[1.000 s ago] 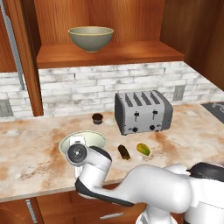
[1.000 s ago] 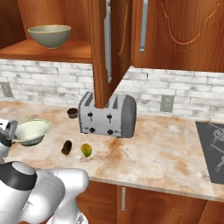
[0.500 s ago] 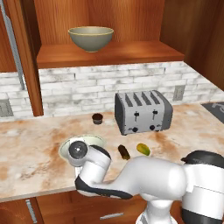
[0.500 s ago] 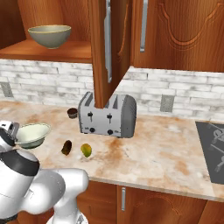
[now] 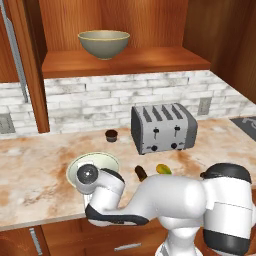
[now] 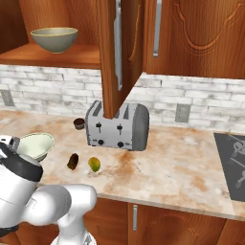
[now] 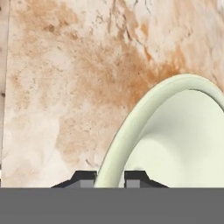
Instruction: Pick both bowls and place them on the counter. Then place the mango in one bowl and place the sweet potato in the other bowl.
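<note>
One white bowl is seen on the worktop, judged stiff, smooth, rather light and breakable; its thin rim is the place to be held. The gripper is set astride that rim, a fingertip on each side; whether the rim is gripped or released cannot be told. The grey-olive bowl is seen on the shelf.
</note>
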